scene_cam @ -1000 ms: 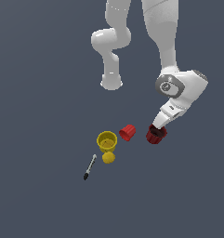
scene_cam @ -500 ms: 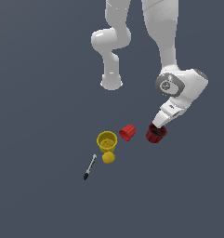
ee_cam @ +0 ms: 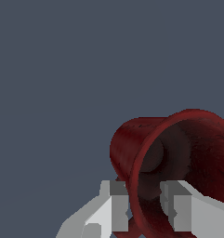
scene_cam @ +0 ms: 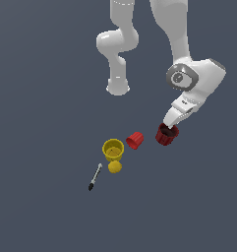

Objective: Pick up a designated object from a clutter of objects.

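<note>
The gripper (ee_cam: 143, 202) is seen in the wrist view straddling the wall of the dark red ribbed cup (ee_cam: 178, 158): one finger (ee_cam: 115, 204) is set against the outer ribbed side, and the other finger is placed inside the dark hollow. The gap between the two pads is narrow and is filled by the cup's rim, so the cup wall is pinched between them. The cup is lifted slightly off the grey floor (scene_cam: 41, 98), as seen in the exterior view.

In the exterior view the gripper (scene_cam: 170, 122) is lowered onto the top edge of the dark red ribbed cup (scene_cam: 166, 134), which is found directly beneath the fingertips, with its opening turned up towards the hand. The white arm (scene_cam: 196, 81) is bent down over it from above.

The other things are laid out away from the gripper, towards the exterior view's left. Nearest to the held cup, just beside it but apart, the small bright red cup (scene_cam: 134, 140) is lying tilted. Farther off, the yellow cup (scene_cam: 113, 148) is standing with its mouth up, and the yellow ball (scene_cam: 115, 167) is placed just beside it, on the side nearer the camera. Farthest from the hand, the thin black-grey stick (scene_cam: 95, 177) is lying flat on the floor, well apart from the gripper.
</note>
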